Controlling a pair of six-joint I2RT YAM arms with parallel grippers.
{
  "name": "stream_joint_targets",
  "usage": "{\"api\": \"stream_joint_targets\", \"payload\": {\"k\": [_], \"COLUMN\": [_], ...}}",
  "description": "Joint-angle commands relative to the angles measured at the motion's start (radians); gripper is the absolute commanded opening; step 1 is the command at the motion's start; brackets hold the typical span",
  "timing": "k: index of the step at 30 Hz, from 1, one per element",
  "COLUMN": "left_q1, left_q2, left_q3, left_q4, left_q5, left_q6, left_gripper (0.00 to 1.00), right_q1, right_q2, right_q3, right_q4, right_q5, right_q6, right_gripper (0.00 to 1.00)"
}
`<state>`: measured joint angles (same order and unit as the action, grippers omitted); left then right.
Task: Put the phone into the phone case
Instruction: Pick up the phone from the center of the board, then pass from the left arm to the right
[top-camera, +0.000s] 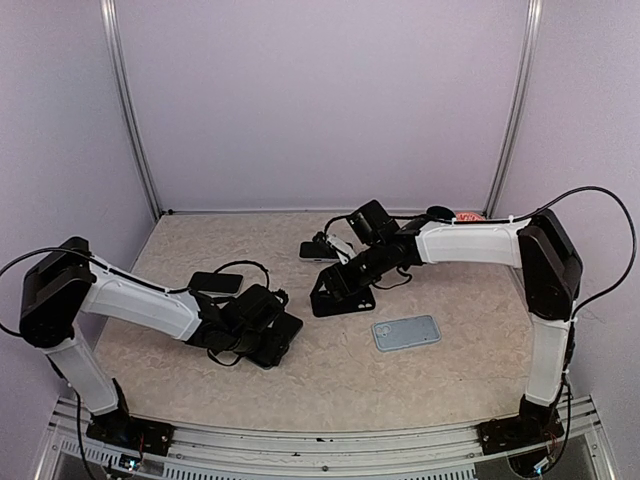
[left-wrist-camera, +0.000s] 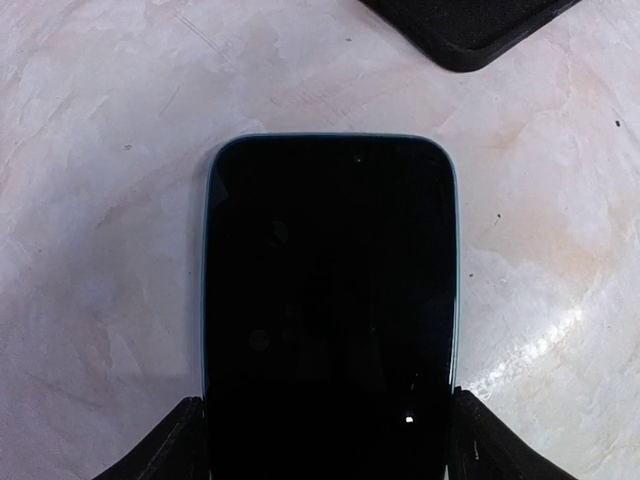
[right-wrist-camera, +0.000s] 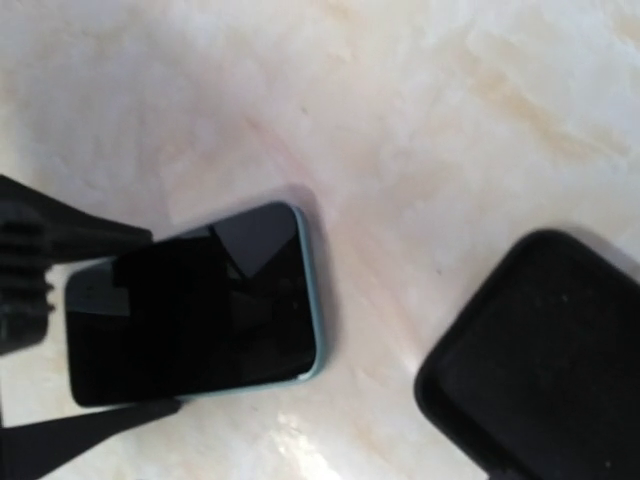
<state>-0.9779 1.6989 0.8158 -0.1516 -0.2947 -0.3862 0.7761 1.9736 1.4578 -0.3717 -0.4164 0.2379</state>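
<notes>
Left wrist: tool snug on phone

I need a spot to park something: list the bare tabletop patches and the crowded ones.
Bare: the front strip of marbled tabletop, nearer than the flat grey-blue rectangle; the back-left corner behind the flat black slab. Crowded: the middle, where the dark-screened phone with pale blue rim lies close to the black phone case.

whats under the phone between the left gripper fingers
Only the marbled table shows around the phone, which seems to lie flat, screen up. Its back and the patch beneath are covered.
</notes>
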Motion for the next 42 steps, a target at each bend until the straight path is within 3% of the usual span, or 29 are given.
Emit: {"api": "stream_joint_targets", "payload": {"k": [1, 18, 27, 42], "left_q1": [-0.016, -0.081, -0.121, -0.154], "left_q2": [-0.075, -0.174, -0.194, -0.198], "left_q3": [-0.021, -0.057, -0.053, -0.041], "left_q4": [0.036, 0.113, 0.130, 0.141], "left_q5": [-0.044, -0.067, -0.093, -0.123], "left_q6": [0.019, 0.058, 0.080, 0.095], "left_gripper": [0.64, 0.65, 0.65, 0.65], "right_q1": [-0.014, -0.013, -0.012, -0.004], "right_q2": [0.029, 0.088, 0.106, 0.151], "right_q3": [0.041, 0.051, 0.040, 0.027], "right_q4": [-0.007, 0.024, 0.036, 0.076], "right_q5": [-0.110, -0.305, -0.337, -0.461], "right_q6": [0.022, 0.081, 0.092, 0.126], "right_gripper": [0.71, 0.71, 0.70, 0.61]}}
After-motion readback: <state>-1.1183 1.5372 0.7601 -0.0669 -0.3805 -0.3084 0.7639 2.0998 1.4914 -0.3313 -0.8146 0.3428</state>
